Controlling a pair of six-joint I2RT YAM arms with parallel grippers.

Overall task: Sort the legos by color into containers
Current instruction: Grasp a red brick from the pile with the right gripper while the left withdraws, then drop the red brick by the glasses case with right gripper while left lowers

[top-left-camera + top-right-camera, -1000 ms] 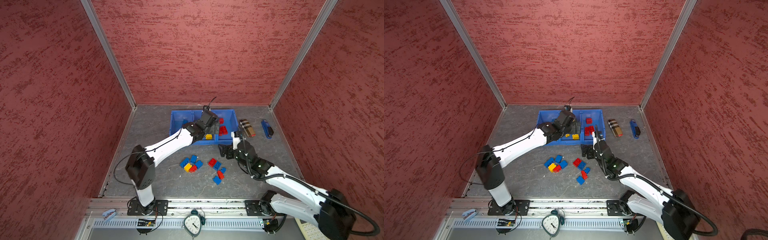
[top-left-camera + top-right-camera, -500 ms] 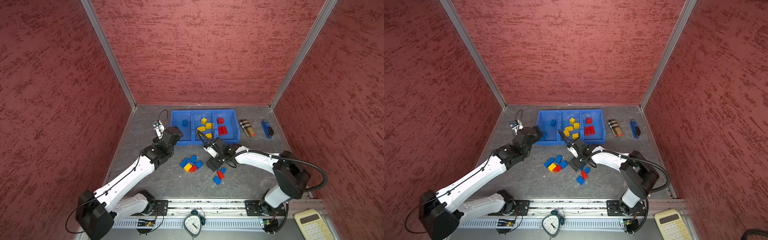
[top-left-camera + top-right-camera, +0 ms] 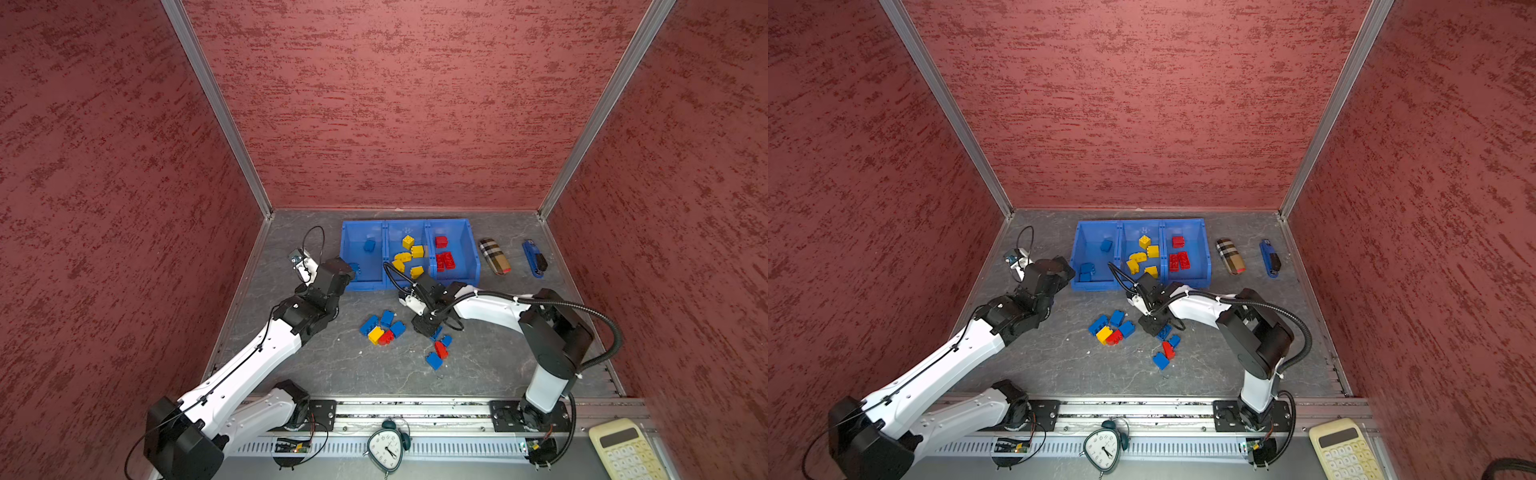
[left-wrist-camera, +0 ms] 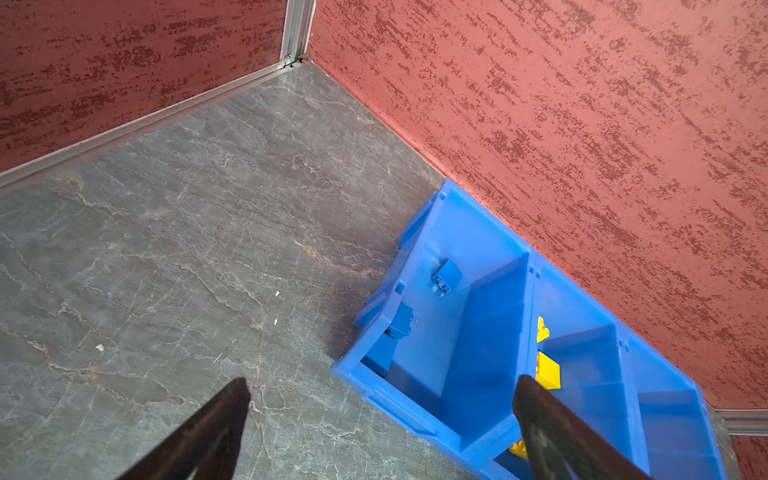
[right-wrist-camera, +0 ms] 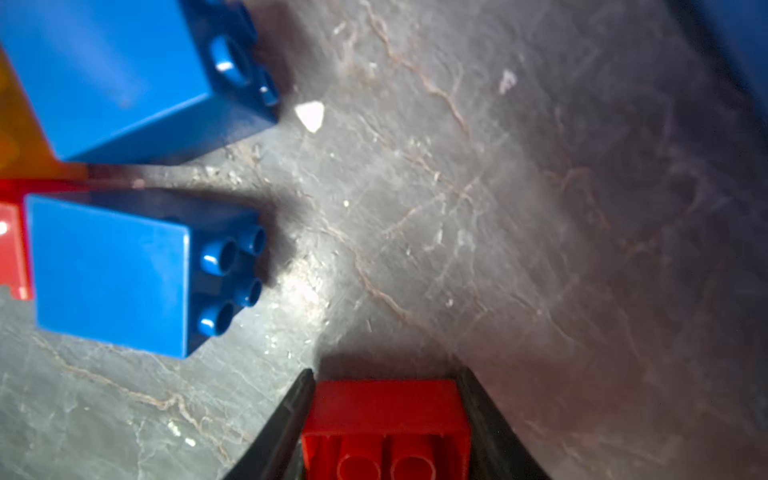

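**Red lego** (image 5: 386,428): sitting hollow side toward the right wrist camera, squarely between the two black fingers (image 5: 286,415) of the right gripper (image 5: 385,376). Both fingers are pressing against its opposite sides, so the gripper is clamping it at about brick width and gripping nothing else. I cannot tell whether it is resting on the grey table (image 3: 332,365) or lifted clear.

**Right gripper, from above** (image 3: 428,325): pointing down at the table just in front of the containers and hiding the red lego in both top views.

**Blue legos** (image 5: 112,270): two are lying on their sides near the gripper, apart from the red lego. They are forming part of a mixed cluster (image 3: 382,329) of blue, yellow and red.

**Second group** (image 3: 438,351): blue and red pieces are lying on the gripper's other side, nearer the rail.

**Containers** (image 3: 365,286): three joined bins are standing by the back wall.
- The left bin is holding blue pieces (image 3: 369,245).
- The middle bin is holding yellow pieces (image 3: 409,255).
- The right bin is holding red pieces (image 3: 444,259).

**Left gripper** (image 4: 382,382): hovering at the containers' front left corner (image 3: 343,268), with its jaws spread wide and carrying nothing.

**Sundries**: a plaid case (image 3: 494,256) and a stapler (image 3: 535,257) are lying to the right of the containers. A clock (image 3: 386,444) and a calculator (image 3: 623,453) are sitting in front of the rail.
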